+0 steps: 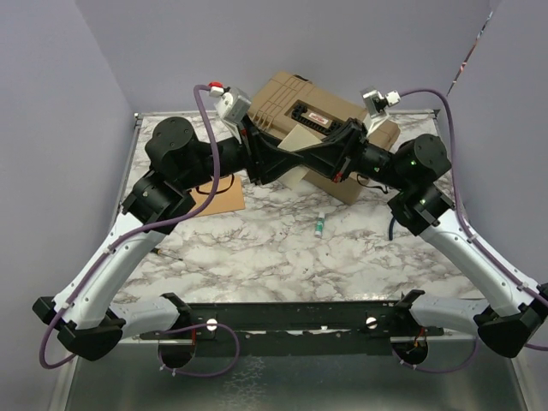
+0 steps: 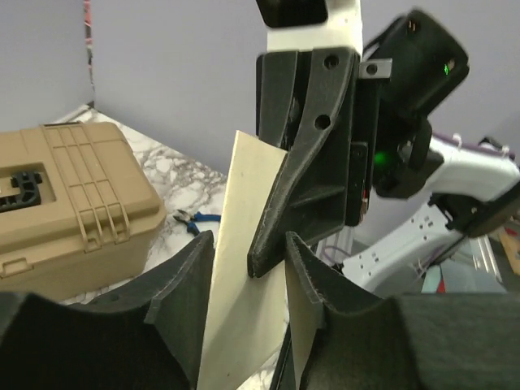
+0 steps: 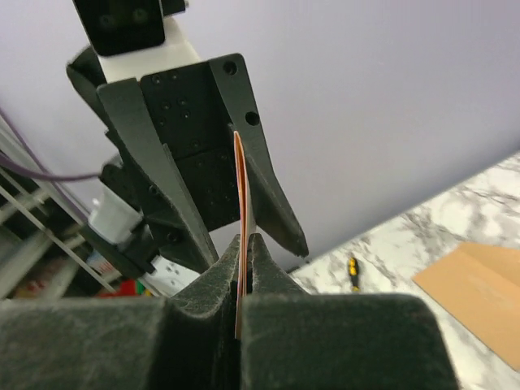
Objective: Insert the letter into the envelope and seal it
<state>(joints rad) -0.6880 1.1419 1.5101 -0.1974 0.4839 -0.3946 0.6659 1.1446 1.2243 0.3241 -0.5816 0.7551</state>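
right gripper (image 3: 244,260) is pinching the letter (image 2: 236,211) in mid-air, left gripper (image 2: 249,244) is straddling it half-open (gripping nothing), envelope (image 1: 218,199) is lying on the table (image 1: 282,248); if right is releasing before left is clamping, the sheet is probably dropping.

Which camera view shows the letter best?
The left wrist view: the letter shows its broad pale face there. The right wrist view gives only its thin edge, and in the top view the arms hide most of it.
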